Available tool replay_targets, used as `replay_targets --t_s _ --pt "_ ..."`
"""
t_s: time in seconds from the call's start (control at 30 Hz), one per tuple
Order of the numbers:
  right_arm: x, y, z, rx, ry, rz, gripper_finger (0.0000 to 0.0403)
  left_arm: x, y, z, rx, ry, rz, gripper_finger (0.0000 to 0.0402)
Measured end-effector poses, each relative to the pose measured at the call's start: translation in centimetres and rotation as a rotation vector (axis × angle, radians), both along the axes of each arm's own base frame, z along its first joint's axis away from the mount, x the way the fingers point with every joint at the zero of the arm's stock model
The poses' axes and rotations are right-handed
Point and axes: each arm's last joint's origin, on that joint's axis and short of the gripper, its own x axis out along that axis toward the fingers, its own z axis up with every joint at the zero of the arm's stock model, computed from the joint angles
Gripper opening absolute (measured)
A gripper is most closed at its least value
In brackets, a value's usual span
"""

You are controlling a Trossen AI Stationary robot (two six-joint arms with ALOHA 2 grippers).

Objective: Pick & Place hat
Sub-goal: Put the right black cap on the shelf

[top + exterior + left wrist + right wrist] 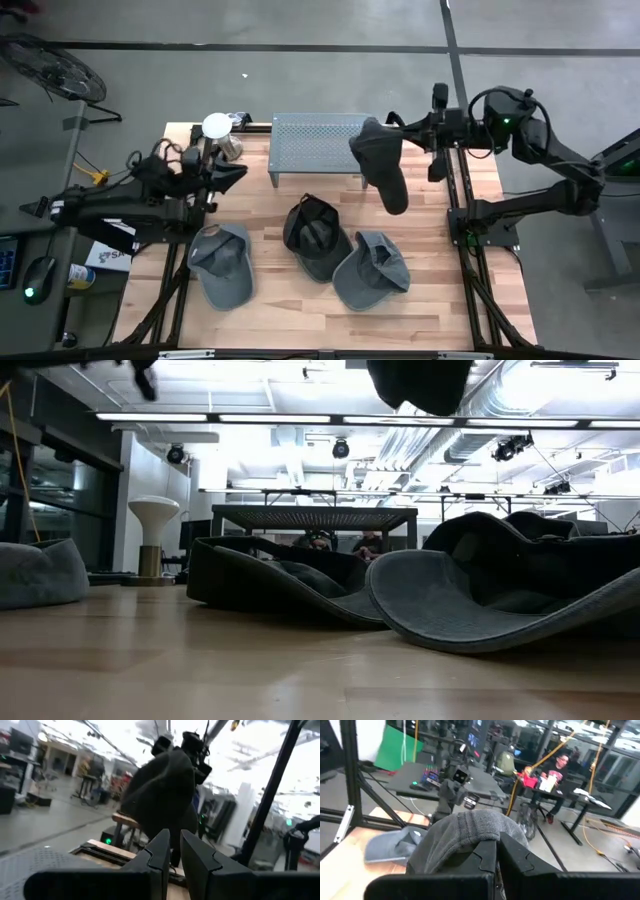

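Right gripper point(400, 131) is up in the air near the far right of the table point(300, 305), jaws clamped tight on a dark grey hat point(385, 165). The hat hangs free, well above the boards, just in front of the perforated metal shelf point(318, 140) at the back. In the right wrist view the fabric point(465, 840) bunches over the fingers, so the pinch looks to be on a fold of the crown, not the brim.

Handling, as I judge it: light and soft. The crown sags and droops under its own weight, while the brim keeps its curve, so that is the stiffer part. Cloth is not slippery, and nothing here can break. A fold of crown fabric gives a secure hold but lets the hat swing; a grip on the brim edge would carry it steadier and set it down flatter.

Three more caps lie on the table: a grey one point(222, 262) front left, a black one point(315, 232) in the middle, and a grey one point(372, 270) touching it on the right.

Left gripper point(232, 175) is moving over the left side of the table, jaws nearly together with only a thin gap, holding nothing. A white mushroom-shaped lamp point(218, 128) stands at the back left corner
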Motion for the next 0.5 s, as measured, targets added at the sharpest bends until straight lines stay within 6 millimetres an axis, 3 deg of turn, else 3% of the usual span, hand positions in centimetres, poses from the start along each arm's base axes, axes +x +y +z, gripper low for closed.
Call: replay_targets --t_s 0.23,0.5 --pt "1.8 -0.4 0.1 -0.002 -0.044 0.109 0.0000 5.0 0.3 5.4 0.129 0.049 -0.065 0.0070" --pt "4.4 -0.8 -0.4 -0.012 -0.070 0.222 0.0000 10.5 0.9 8.8 0.206 0.133 -0.071 0.0167"
